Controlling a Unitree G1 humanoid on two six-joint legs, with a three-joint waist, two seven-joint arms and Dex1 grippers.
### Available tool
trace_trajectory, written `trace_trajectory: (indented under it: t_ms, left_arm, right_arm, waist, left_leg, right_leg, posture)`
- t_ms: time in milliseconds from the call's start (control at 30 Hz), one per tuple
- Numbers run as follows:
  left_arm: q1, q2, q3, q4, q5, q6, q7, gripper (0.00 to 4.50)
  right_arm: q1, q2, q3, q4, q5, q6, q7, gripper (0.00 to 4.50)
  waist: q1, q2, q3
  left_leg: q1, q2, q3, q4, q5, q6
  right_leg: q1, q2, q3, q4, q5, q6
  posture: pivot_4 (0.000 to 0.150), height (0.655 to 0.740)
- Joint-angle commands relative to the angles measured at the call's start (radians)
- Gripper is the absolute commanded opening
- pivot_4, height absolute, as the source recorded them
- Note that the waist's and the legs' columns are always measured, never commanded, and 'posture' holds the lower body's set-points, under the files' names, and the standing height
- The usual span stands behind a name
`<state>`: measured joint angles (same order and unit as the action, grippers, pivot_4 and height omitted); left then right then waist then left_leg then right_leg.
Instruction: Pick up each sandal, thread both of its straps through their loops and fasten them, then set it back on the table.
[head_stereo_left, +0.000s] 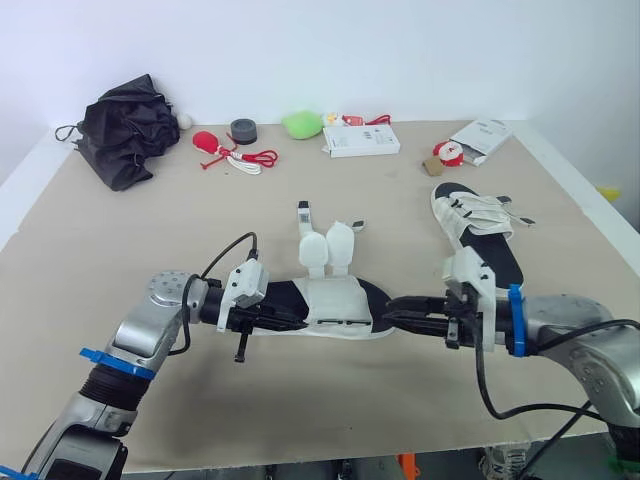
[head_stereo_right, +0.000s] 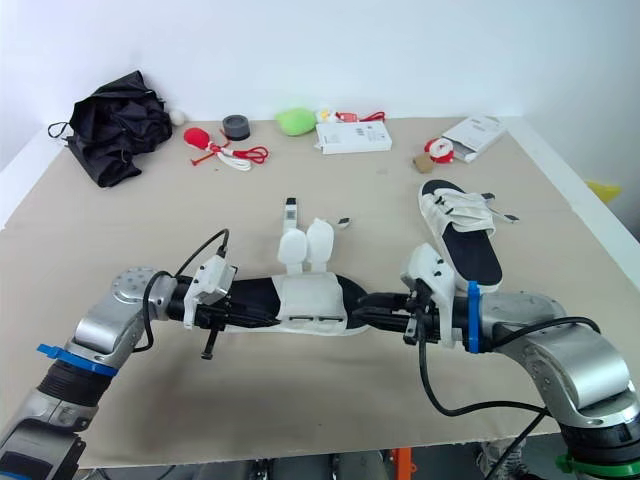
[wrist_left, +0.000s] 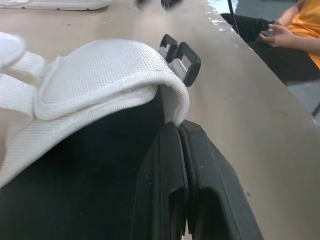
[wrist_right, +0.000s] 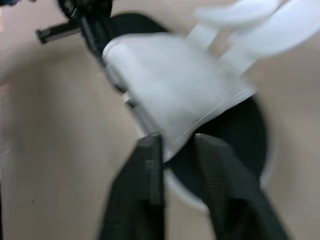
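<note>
The sandal (head_stereo_left: 335, 300) lay lengthwise some way in from the front edge of the tabletop (head_stereo_left: 120, 260), about midway along it; whether it rested there or was just lifted I couldn't tell. It had a black footbed, a white rim and a broad white mesh upper. Both straps (head_stereo_left: 328, 245) were flopped away toward the far edge, unthreaded, and the two black loops (wrist_left: 182, 52) stood empty on the near side. I'd say the work was at its first step: getting a hold on this sandal, with nothing fastened yet. The left gripper (head_stereo_left: 290, 318) reached in over the heel, its fingers closed to a slit with the tips at the upper's edge. The right gripper (head_stereo_left: 392, 312) was at the toe, fingers parted astride the rim. Next, one hand would need to steady the sole while the other took a limp strap end and fed it through a narrow loop. The other sandal (head_stereo_left: 480, 225) lay near the right edge.
</note>
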<state>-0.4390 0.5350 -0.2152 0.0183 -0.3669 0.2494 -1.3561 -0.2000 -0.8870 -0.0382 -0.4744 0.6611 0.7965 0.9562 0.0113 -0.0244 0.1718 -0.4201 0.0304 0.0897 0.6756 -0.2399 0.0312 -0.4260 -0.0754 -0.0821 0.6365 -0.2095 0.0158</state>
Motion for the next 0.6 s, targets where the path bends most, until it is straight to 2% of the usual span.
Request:
trace_trajectory:
  t_ms: [33,200,400,600]
  left_arm:
    - [0.012,-0.002,0.005,-0.050,-0.001,0.001,0.030,0.00]
    - [0.023,0.011,0.006,-0.055,0.001,-0.005,0.033,0.00]
    - [0.021,0.044,0.017,-0.049,-0.001,-0.019,0.014,0.00]
    - [0.005,0.059,0.019,-0.014,0.020,-0.058,0.007,0.00]
  right_arm:
    - [-0.038,-0.033,0.038,0.037,-0.038,-0.053,0.073,0.03]
    - [-0.091,-0.029,0.105,0.133,-0.101,-0.107,0.130,0.03]
    - [-0.239,0.011,0.213,0.291,-0.222,-0.150,0.148,0.03]
    - [-0.322,0.054,0.308,0.321,-0.300,-0.167,0.175,0.03]
  waist:
    - [0.000,0.000,0.000]
    - [0.000,0.000,0.000]
    - [-0.004,0.000,0.000]
    - [-0.003,0.000,0.000]
  left_leg:
    - [0.000,0.000,0.000,0.000,0.000,0.000]
    - [0.000,0.000,0.000,0.001,0.000,0.000]
    - [0.000,0.001,0.001,0.002,0.001,0.000]
    - [0.000,0.001,0.001,0.002,0.001,-0.001]
  right_leg:
    - [0.000,0.000,0.000,0.000,0.000,0.000]
    - [0.000,0.000,0.000,0.000,0.001,0.000]
    - [0.000,0.001,0.001,0.000,0.002,-0.001]
    - [-0.001,0.001,0.000,0.001,0.003,-0.002]
  posture:
    - [0.150,0.7400]
    - [0.150,0.7400]
    - [0.150,0.7400]
    - [0.150,0.7400]
